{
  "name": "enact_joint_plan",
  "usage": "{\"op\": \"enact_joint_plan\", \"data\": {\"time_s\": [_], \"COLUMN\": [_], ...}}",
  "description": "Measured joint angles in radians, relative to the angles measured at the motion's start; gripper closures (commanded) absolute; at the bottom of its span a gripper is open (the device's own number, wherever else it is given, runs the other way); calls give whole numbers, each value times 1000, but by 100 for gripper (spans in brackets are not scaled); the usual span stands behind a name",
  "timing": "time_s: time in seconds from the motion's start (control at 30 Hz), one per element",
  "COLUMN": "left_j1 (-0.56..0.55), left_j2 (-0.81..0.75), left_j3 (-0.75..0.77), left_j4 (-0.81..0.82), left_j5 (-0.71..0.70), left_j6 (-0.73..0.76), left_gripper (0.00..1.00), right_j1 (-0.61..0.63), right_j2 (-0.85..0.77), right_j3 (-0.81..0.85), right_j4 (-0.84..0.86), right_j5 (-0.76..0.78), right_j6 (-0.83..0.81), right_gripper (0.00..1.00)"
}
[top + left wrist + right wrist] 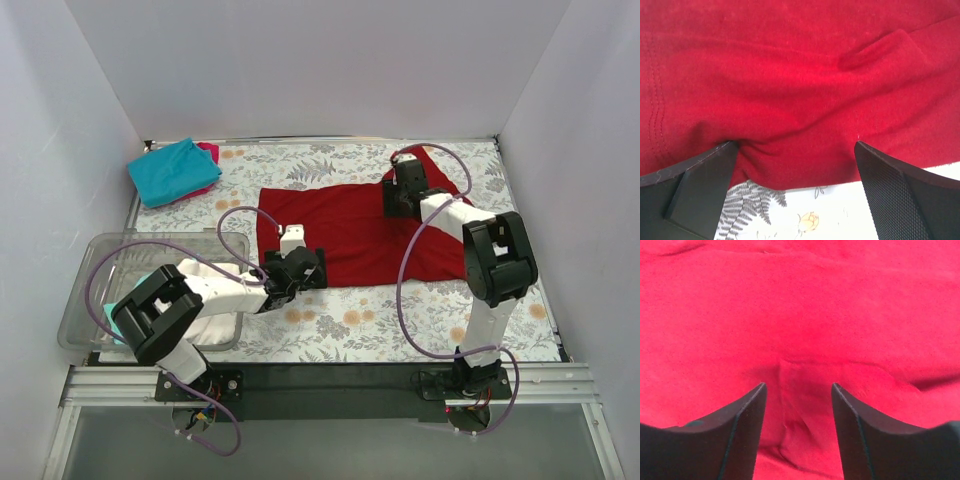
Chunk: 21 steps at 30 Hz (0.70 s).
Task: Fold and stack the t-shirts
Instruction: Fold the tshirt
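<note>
At the far left, a clear plastic bin sits on the floral tabletop with white cloth heaped in its near corner, probably a shirt waiting its turn. Behind the bin, in the back left corner, a folded teal t-shirt lies on top of a magenta-pink t-shirt, of which only an edge shows. This looks like the start of the stack, kept clear of the working area.

The left end effector is low at the near left part of the dark red t-shirt. It is released, with its jaws spread wide on either side of a small bunch of the near hem. It grasps nothing. The position suggests it is lined up to pinch that edge for a fold.

The dark red t-shirt lies spread across the middle of the tabletop, mostly flat. It has a few ridges, and one part reaches toward the back right. It appears to be only partly folded, so it is not ready to join the stack.

The right end effector hovers over the far right part of the same shirt, its jaws partly apart. A soft crease of red cloth runs between them, but nothing is clamped, so I judge it released. With one arm at each end, the pair seem set to work the cloth from both sides at once.
</note>
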<state>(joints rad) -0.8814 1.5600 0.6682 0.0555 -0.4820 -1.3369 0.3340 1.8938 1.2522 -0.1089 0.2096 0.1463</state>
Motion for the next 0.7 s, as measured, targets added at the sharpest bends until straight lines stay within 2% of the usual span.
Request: {"op": "enact_joint_plan", "data": {"time_s": [0.33,0.7], "left_j1": [-1,-1], "left_j2": [-6,-96], "left_j3": [15,-36], "left_j4": [-74,-185], "left_j5": [-33,-62], "left_j6": [-16,-89], "left_gripper": [4,4], "right_j1": [-35,-99], "right_j2": [-205,-210], "right_j3": [-124,-261], "right_j4": [-15,-10], "right_j5": [92,99], "right_j6": [0,40], "right_gripper": [45,45]}}
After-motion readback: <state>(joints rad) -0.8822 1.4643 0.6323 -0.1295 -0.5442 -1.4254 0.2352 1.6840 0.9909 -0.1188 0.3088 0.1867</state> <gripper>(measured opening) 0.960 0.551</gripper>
